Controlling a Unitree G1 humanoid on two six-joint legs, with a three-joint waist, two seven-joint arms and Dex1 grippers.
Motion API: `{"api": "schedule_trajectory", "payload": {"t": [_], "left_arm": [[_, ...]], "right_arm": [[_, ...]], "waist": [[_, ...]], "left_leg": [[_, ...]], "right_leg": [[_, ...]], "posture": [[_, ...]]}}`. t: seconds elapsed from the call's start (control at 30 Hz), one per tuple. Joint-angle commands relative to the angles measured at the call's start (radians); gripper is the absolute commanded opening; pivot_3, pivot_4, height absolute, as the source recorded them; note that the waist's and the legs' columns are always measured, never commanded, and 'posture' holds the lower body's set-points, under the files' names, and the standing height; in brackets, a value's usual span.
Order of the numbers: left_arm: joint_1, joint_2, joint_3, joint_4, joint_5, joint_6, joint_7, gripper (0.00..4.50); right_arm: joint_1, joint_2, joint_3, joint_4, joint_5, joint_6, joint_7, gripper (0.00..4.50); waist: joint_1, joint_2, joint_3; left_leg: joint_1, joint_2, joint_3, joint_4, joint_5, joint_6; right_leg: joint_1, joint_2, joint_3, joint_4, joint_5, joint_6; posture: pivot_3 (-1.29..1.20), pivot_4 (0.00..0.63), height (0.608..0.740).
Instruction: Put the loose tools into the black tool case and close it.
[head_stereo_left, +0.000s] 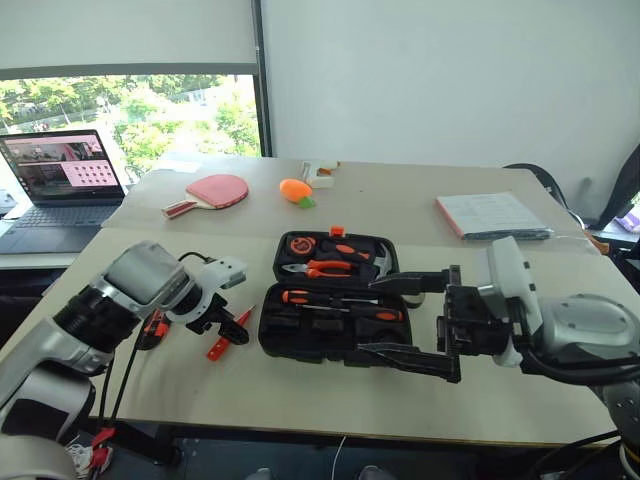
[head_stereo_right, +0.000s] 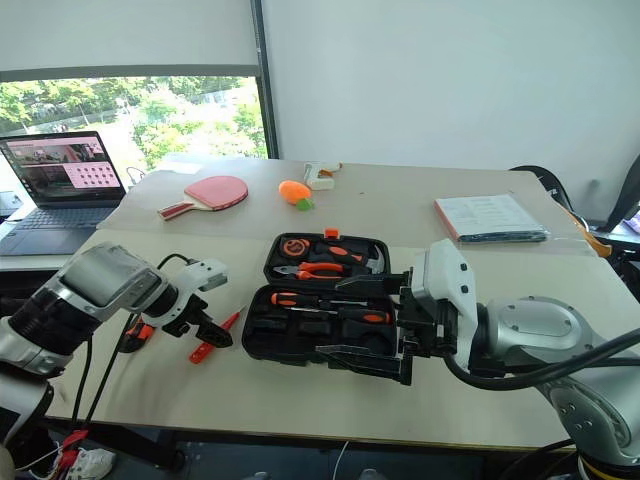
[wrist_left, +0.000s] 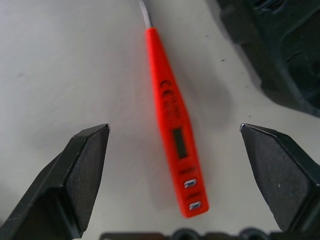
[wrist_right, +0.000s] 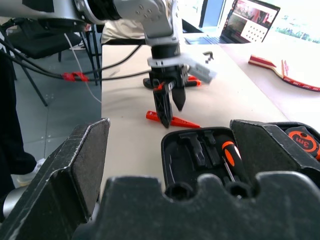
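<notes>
— Nearest in the head view?

— Right gripper (head_stereo_left: 415, 322), jaws spread wide and empty, held level in front of the open black tool case (head_stereo_left: 330, 300) on the bench (head_stereo_left: 300, 390). Two screwdrivers (head_stereo_left: 340, 305) with orange-black handles lie in the case's near half.

— And the left gripper (head_stereo_left: 225, 325)?

— Pointing steeply down over the slim orange screwdriver (head_stereo_left: 228, 335), just left of the case. An orange-and-black tool (head_stereo_left: 153, 328) lies partly hidden behind that arm.

— Left wrist view?

— Both fingers (wrist_left: 82, 175) stand wide apart, the orange screwdriver between them on the bench, touching neither.

— Right wrist view?

— Its own fingers (wrist_right: 75, 165) gape open; beyond, the left gripper hangs over the screwdriver beside the case corner.
</notes>
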Motion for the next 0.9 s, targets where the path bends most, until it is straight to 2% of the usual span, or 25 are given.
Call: {"api": "schedule_trajectory", "payload": {"t": [0.03,0.1,0.2,0.5,0.73,0.8,0.9], "left_arm": [[-0.021,-0.031,-0.022,0.032,0.031,-0.003,-0.002,4.5],[-0.015,-0.039,-0.036,0.032,0.038,-0.002,-0.012,4.5],[0.001,-0.036,-0.054,0.026,0.042,-0.004,-0.03,3.8],[0.071,-0.028,-0.072,-0.026,0.049,0.017,-0.038,0.59],[0.071,-0.043,-0.047,-0.001,0.057,0.019,-0.038,0.59],[0.071,-0.039,-0.037,0.011,0.063,0.007,-0.037,0.41],[0.072,-0.025,-0.027,0.024,0.071,-0.007,-0.044,0.41]], "right_arm": [[0.003,-0.021,-0.037,-0.031,0.031,-0.011,-0.037,4.48],[0.001,-0.032,-0.04,-0.034,0.045,-0.01,-0.056,4.48],[-0.002,-0.047,-0.046,-0.037,0.068,-0.009,-0.073,4.5],[-0.001,-0.081,-0.054,-0.031,0.113,-0.02,-0.11,4.5],[-0.002,-0.092,-0.042,-0.016,0.105,-0.024,-0.115,4.5],[-0.003,-0.096,-0.038,-0.011,0.094,-0.024,-0.112,4.5],[0.008,-0.104,-0.034,-0.011,0.074,-0.028,-0.101,4.5]], "waist": [[0.0,0.0,0.0],[0.002,0.0,0.0],[0.002,0.0,0.0],[-0.001,0.002,-0.002],[0.0,0.005,-0.003],[0.0,0.005,-0.003],[0.0,0.005,-0.003]], "left_leg": [[0.0,0.0,0.0,0.0,0.0,0.0],[0.001,0.0,0.0,0.0,0.0,0.0],[0.002,0.0,0.0,0.001,0.0,0.0],[0.002,0.0,-0.002,0.0,0.0,0.001],[0.003,-0.001,-0.002,0.0,0.0,0.001],[0.003,-0.001,-0.002,0.0,0.0,0.001],[0.003,-0.001,-0.002,0.0,0.0,0.001]], "right_leg": [[0.0,0.0,0.0,0.0,0.0,0.0],[0.001,0.0,0.0,0.0,0.0,0.0],[0.002,0.0,0.0,0.0,0.0,0.0],[0.002,-0.001,0.001,0.0,-0.001,0.001],[0.003,-0.001,0.001,0.0,-0.001,0.002],[0.003,-0.001,0.001,0.0,-0.001,0.002],[0.003,-0.001,0.001,0.0,-0.001,0.002]], "posture": [[0.0,0.15,0.737],[0.0,0.15,0.737],[0.0,0.15,0.737],[0.0,0.15,0.737],[0.0,0.15,0.737],[0.0,0.15,0.737],[0.0,0.15,0.737]]}}
